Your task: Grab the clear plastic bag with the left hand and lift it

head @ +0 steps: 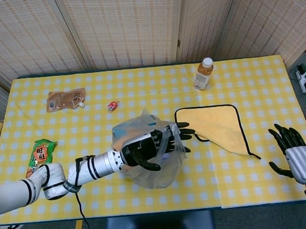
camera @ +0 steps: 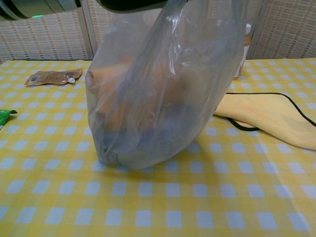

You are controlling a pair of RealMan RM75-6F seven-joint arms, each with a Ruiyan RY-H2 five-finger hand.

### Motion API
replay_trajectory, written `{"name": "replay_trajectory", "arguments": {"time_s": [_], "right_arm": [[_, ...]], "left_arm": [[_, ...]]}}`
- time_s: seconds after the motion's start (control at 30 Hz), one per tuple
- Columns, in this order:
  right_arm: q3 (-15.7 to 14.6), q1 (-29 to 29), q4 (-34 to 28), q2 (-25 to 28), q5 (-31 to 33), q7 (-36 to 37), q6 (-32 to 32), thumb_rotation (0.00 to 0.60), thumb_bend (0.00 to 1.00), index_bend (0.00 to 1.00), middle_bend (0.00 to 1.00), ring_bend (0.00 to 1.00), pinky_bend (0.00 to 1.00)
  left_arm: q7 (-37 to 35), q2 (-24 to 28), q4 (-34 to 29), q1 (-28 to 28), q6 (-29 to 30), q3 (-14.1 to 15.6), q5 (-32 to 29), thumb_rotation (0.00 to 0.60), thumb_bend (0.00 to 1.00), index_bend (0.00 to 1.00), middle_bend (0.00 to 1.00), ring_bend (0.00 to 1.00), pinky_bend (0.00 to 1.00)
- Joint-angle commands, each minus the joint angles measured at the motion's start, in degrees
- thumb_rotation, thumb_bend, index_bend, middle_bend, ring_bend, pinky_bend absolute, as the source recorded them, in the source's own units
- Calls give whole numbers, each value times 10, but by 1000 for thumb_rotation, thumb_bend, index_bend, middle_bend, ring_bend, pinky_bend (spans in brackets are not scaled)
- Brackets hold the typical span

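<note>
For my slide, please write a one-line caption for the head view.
Left hand grips the clear plastic bag over the checkered table.

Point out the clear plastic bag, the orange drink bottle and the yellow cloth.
clear plastic bag (camera: 158, 98): chest view, on the middle of its front wall.
orange drink bottle (head: 203, 74): head view, on its body below the white cap.
yellow cloth (head: 217, 124): head view, on its flat centre.

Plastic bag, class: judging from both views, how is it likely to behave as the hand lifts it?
The plastic bag is probably floppy: its film creases and stretches up toward the left hand. Its load looks fairly heavy for such thin film, bulging low inside. It may swing or sag sideways, since it already leans.
</note>
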Motion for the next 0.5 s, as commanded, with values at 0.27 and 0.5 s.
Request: {"name": "replay_trajectory", "arguments": {"time_s": [0.27, 0.5], "right_arm": [[-1, -3, 0, 2, -3, 4, 5, 600, 293, 0, 0, 0, 0], [-1, -1, -2, 3, -2, 2, 2, 600, 293, 0, 0, 0, 0]], "left_arm": [[5, 24, -26, 10, -5, -11, -37, 600, 134, 149, 268, 290, 399], [80, 45, -69, 23, -31, -29, -79, 600, 377, 416, 628, 611, 698]]}}
